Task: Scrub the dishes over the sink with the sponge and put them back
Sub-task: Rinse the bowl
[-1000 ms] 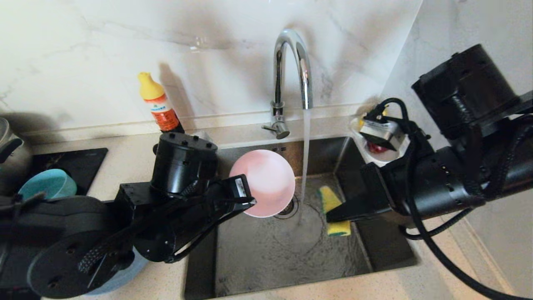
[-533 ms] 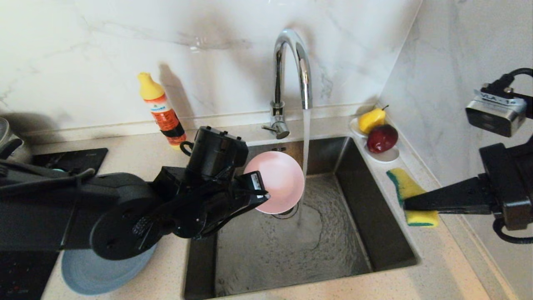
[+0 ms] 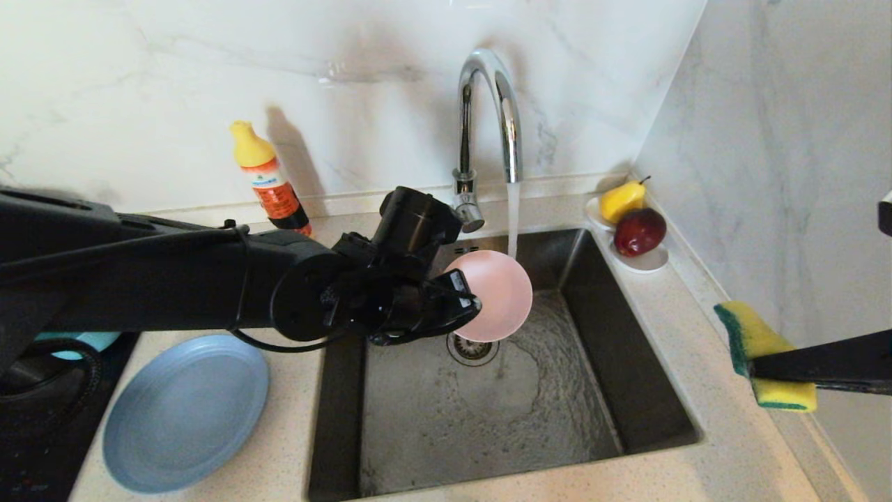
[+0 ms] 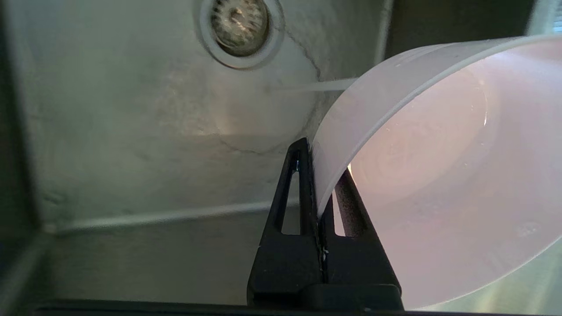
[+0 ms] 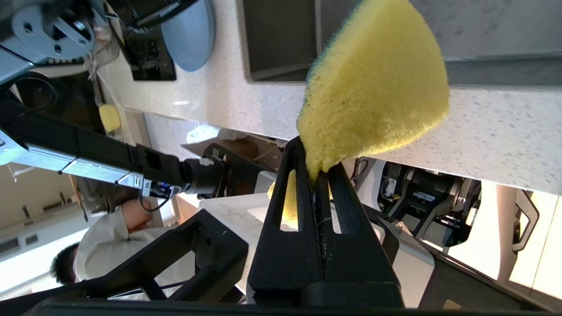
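Observation:
My left gripper (image 3: 474, 307) (image 4: 322, 162) is shut on the rim of the pale pink bowl (image 3: 498, 296) (image 4: 439, 175). It holds the bowl tilted on edge over the sink (image 3: 488, 425), just under the running tap (image 3: 488, 104). My right gripper (image 3: 756, 366) (image 5: 314, 162) is shut on the yellow and green sponge (image 3: 759, 338) (image 5: 377, 87), held in the air above the counter to the right of the sink. The blue-grey plate (image 3: 185, 411) lies flat on the counter left of the sink. A sliver of the teal bowl (image 3: 77, 343) shows under my left arm.
Water streams (image 3: 513, 216) from the tap down to the basin near the drain (image 3: 472, 346). An orange detergent bottle (image 3: 268, 178) stands at the back wall. A white dish with a pear and an apple (image 3: 631, 223) sits at the sink's back right corner.
My left arm stretched out and carried the pink bowl rightward to the water stream. My right arm pulled the sponge out of the sink and away to the right, over the counter.

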